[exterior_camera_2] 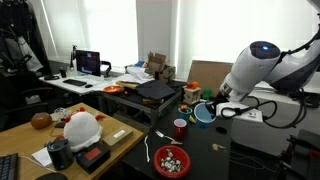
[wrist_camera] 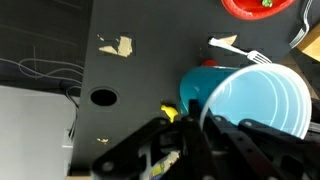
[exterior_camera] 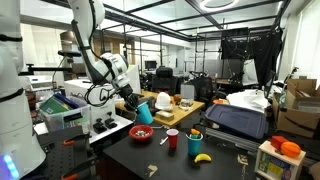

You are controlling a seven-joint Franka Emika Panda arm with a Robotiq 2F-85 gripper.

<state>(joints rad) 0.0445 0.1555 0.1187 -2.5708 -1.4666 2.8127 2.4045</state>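
Gripper [wrist_camera: 200, 128] closed on the rim of the blue cup [wrist_camera: 250, 100], over the black table [wrist_camera: 130, 100]. Red bowl [wrist_camera: 258, 6] sits at 12 o'clock from the cup. My judgement: firm pinch, cup tilted, clear of the bowl.

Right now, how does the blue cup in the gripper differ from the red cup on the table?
Colour: the blue cup is light blue, while the red cup is plain red. Size: the blue cup looks clearly wider than the red cup. State: the gripper grips the blue cup by its rim, while the red cup stands upright and untouched on the black table. Both are open-topped cups.
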